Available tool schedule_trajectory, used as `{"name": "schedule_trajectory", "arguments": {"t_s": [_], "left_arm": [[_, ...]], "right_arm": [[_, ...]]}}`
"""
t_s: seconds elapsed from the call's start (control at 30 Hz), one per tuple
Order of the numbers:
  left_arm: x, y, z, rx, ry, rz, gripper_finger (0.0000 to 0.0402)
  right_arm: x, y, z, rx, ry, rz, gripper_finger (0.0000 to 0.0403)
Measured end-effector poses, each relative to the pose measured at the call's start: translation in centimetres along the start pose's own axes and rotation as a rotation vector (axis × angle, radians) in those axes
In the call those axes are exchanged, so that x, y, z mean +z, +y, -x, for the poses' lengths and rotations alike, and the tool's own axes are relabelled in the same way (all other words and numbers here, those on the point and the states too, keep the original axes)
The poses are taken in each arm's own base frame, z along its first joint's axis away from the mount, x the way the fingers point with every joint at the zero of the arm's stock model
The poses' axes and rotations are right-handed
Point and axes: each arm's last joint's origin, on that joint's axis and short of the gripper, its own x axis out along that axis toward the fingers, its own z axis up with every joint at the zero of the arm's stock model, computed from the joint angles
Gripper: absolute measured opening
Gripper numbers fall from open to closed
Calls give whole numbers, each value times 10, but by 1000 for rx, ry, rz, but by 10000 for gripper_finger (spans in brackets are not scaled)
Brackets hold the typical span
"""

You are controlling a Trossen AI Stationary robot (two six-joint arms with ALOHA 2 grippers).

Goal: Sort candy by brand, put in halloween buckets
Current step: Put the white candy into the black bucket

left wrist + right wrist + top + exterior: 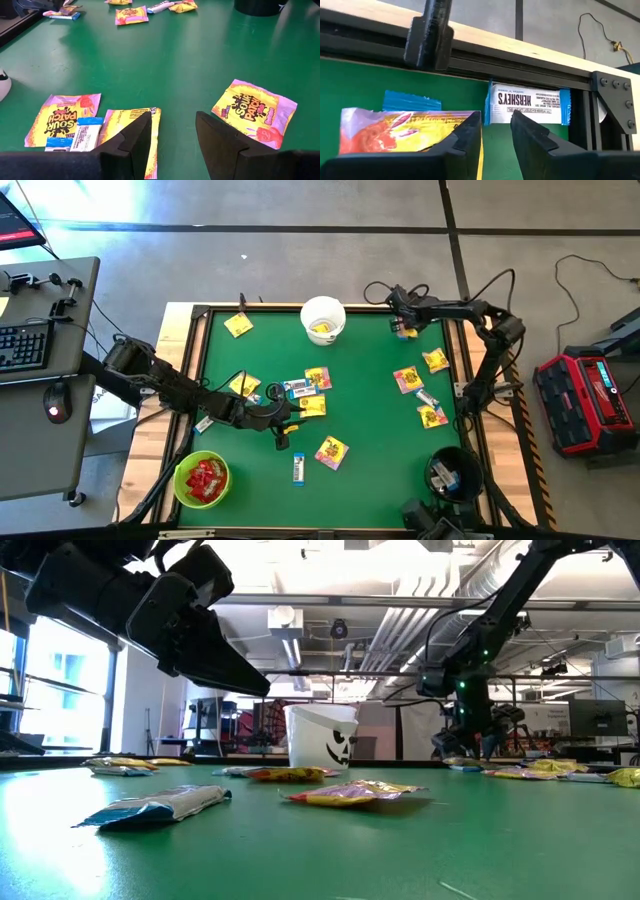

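Note:
My right gripper (496, 131) is low in the table's far right corner (405, 330), fingers a narrow gap apart. A yellow candy packet (405, 130) lies beside one finger. A white-and-blue bar (527, 104) leans on its long edge against the table frame just beyond. My left gripper (172, 135) hangs open above the mat left of centre (285, 425), over the edge of a yellow packet (129, 125). The white bucket (323, 318) stands at the far middle, the green bucket (202, 480) with red packets near left, and the black bucket (452, 472) near right. My right gripper slants down at the yellow packet's end (481, 155), which shows as a thin yellow strip in the gap along one finger (470, 132). I cannot tell whether the fingers touch it. The packet lies over a blue-ended bar.
Yellow packets (332, 452) and white-and-blue bars (298, 468) lie scattered over the green mat, with a cluster at the right (430, 390). The raised black frame (470, 50) borders the mat right behind the right gripper. A desk with a keyboard (25, 345) stands left of the table.

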Motion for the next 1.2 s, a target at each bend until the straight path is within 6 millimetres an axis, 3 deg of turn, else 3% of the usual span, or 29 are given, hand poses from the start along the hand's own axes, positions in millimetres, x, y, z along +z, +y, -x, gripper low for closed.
{"name": "schedule_trajectory", "arguments": {"t_s": [0.5,0.67,0.9,1.2], "left_arm": [[-1,0,0,1,5,-2,147],[-1,0,0,2,10,-4,147],[-2,0,0,4,18,-2,147],[-2,0,0,4,18,-2,147]], "right_arm": [[3,12,-15,-5,-29,-15,116],[1,12,-16,-6,-21,-1,87],[3,6,-20,-9,-3,6,10],[2,5,-15,39,17,54,1]]}}
